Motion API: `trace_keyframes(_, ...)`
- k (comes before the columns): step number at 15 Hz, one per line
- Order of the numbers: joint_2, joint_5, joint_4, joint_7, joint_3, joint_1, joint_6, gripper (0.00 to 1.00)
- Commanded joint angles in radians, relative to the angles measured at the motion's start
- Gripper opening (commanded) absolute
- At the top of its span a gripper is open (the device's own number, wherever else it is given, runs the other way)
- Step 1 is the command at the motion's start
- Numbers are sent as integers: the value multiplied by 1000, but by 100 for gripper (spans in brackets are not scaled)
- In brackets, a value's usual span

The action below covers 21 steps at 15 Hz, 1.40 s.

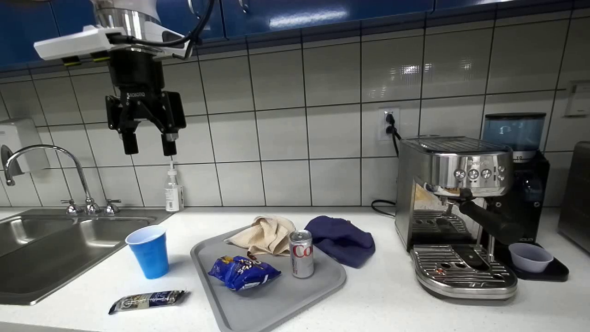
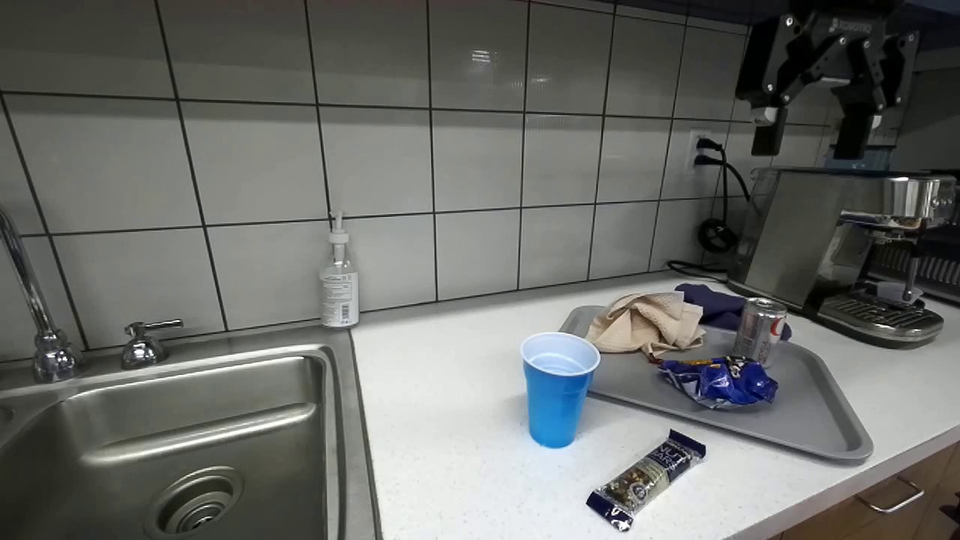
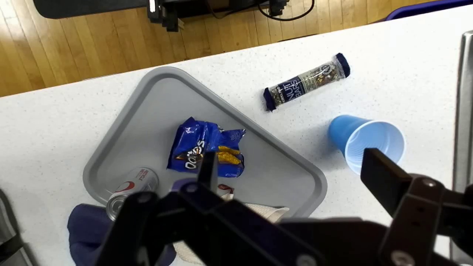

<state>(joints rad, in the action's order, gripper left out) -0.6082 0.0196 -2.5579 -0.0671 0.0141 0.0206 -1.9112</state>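
The gripper [image 1: 150, 146] was suspended well above the level of the gray tray [image 1: 251, 309], its fingers spread wide apart; which thing was nearest to it could not be told. In the wrist view, one finger was seen across the tray and the other in front of the blue cup [image 3: 343, 133]. Only there was the name Doritos legible on the blue chip bag [image 3: 205, 142], laid on the tray, and wooden floor [image 3: 118, 44] shown. The soap bottle [image 2: 340, 292], set farther back than the tray, was shown in both exterior views, and a wooden drawer front [image 2: 877, 525], lower than the tray, in an exterior view.

Between the tray and the sink [image 2: 356, 450], white countertop [image 2: 450, 465] was seen around the cup and the nut bar [image 3: 306, 82]. One tray corner was set near the counter's front edge. On the tray, a silver can [image 1: 302, 260] was stood upright beside a beige cloth [image 1: 265, 235]. A navy cloth [image 1: 341, 240] was bunched at the tray's rim; the coffee machine [image 1: 465, 161] was placed well apart from the tray.

The nut bar was laid flat beside the tray, its long axis slanted to the tray's nearest side and its dark-labelled end pointed trayward; the cup was stood upright beside the tray, mouth upward
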Motion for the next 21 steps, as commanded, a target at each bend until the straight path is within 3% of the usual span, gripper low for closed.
trace_keyframes(1,0,5,2,5,-9,-11,2,100)
trace_keyframes(13,51,45,-37,-30,-11,-12,-4,100)
trace_keyframes(21,217,89,-13,-167,-16,-37,-136,100)
